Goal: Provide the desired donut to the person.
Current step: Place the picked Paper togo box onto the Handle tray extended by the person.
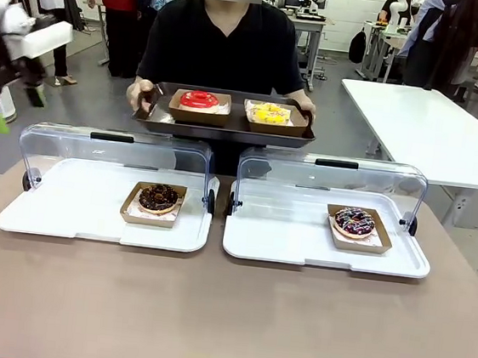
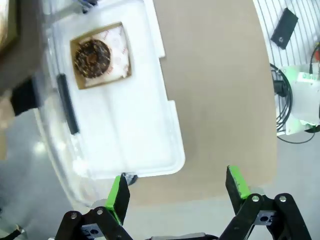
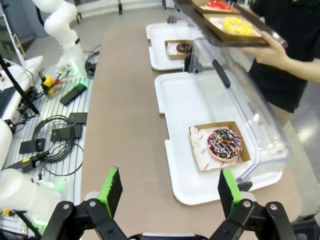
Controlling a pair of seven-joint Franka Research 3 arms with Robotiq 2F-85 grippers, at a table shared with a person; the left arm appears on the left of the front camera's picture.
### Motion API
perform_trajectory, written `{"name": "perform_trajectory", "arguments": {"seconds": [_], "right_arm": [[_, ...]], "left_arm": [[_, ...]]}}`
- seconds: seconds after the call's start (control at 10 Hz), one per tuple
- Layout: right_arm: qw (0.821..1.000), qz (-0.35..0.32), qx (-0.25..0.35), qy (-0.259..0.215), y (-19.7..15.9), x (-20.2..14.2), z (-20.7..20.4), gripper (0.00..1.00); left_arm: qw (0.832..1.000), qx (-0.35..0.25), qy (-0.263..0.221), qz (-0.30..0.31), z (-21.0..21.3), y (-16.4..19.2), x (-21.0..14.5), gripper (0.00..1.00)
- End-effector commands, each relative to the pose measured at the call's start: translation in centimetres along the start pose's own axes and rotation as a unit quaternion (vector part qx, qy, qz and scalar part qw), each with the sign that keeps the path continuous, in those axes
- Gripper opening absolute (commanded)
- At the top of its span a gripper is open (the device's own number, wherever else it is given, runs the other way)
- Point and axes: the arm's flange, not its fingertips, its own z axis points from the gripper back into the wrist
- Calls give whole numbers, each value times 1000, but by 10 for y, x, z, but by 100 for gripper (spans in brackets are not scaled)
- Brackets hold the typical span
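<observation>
**Two cased donuts on the table, two more on the person's tray**

Brown tabletop spans the front view, holding two white trays under raised clear lids. At the far left the left arm hangs blurred above the table edge; its wrist view shows the left gripper released, green pads spread wide over the table's edge. The left display case holds a chocolate donut in a cardboard box. Behind, the person in black holds a dark serving tray carrying a red-glazed donut and a yellow donut. The right display case holds a dark donut with coloured sprinkles. The right gripper is likewise spread, grasping nothing.
</observation>
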Motion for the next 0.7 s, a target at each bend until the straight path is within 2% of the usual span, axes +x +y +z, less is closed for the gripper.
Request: {"name": "perform_trajectory", "arguments": {"seconds": [0.0,0.2,0.4,0.6], "right_arm": [[1000,5,-1,-5,0,0,0,100],[1000,5,-1,-5,0,0,0,100],[1000,5,-1,-5,0,0,0,100],[1000,5,-1,-5,0,0,0,100]], "left_arm": [[1000,17,-19,5,-16,-17,-22,100],[1000,7,-23,11,-21,-12,-36,100],[1000,11,-11,12,-30,-23,-28,100],[1000,0,-16,23,-22,-16,-37,100]]}}
